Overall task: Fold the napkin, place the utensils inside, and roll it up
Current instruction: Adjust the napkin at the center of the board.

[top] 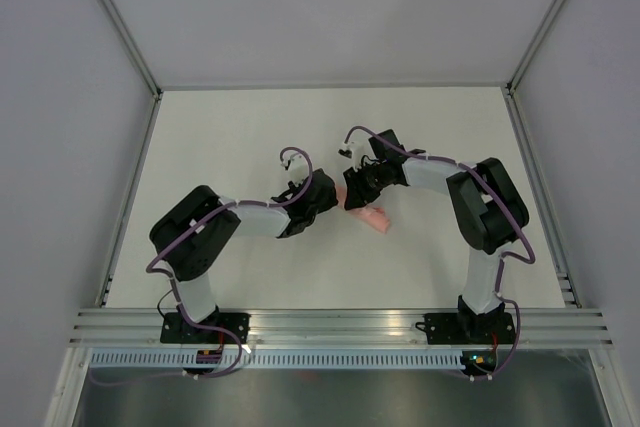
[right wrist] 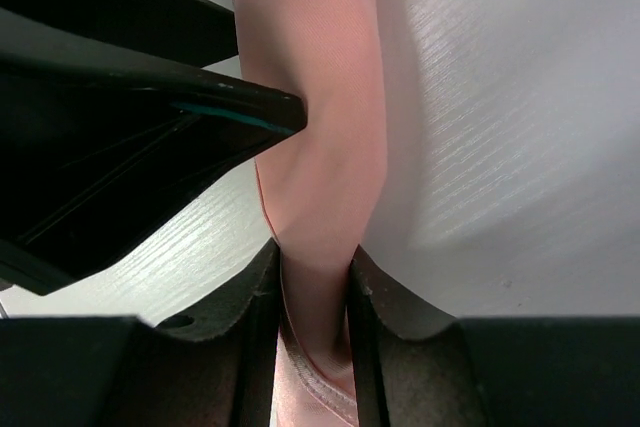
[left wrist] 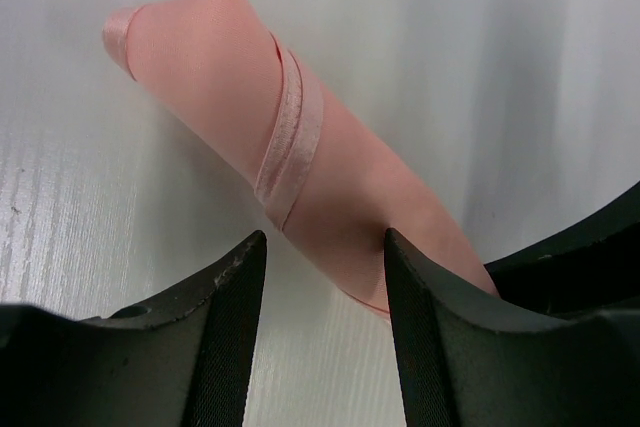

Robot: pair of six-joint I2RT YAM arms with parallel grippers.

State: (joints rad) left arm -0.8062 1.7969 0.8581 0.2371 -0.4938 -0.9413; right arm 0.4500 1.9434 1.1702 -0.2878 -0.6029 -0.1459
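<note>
The napkin [top: 373, 216] is a tight pale pink roll lying on the white table, right of centre. In the left wrist view the napkin [left wrist: 330, 147] runs diagonally, with a hem band wrapped around it. My left gripper [left wrist: 322, 282] is open at the roll's near end, and one finger [left wrist: 420, 317] touches the cloth. My right gripper [right wrist: 312, 282] is opening around one end of the napkin [right wrist: 320, 97]. In the top view both grippers, left [top: 330, 200] and right [top: 352, 199], meet at the roll's left end. No utensils are visible.
The white table [top: 300, 127] is bounded by grey walls and metal frame rails at the back and sides. The left gripper's black finger [right wrist: 150, 97] crowds the right wrist view. The right gripper's body [left wrist: 600, 247] sits close beside my left finger.
</note>
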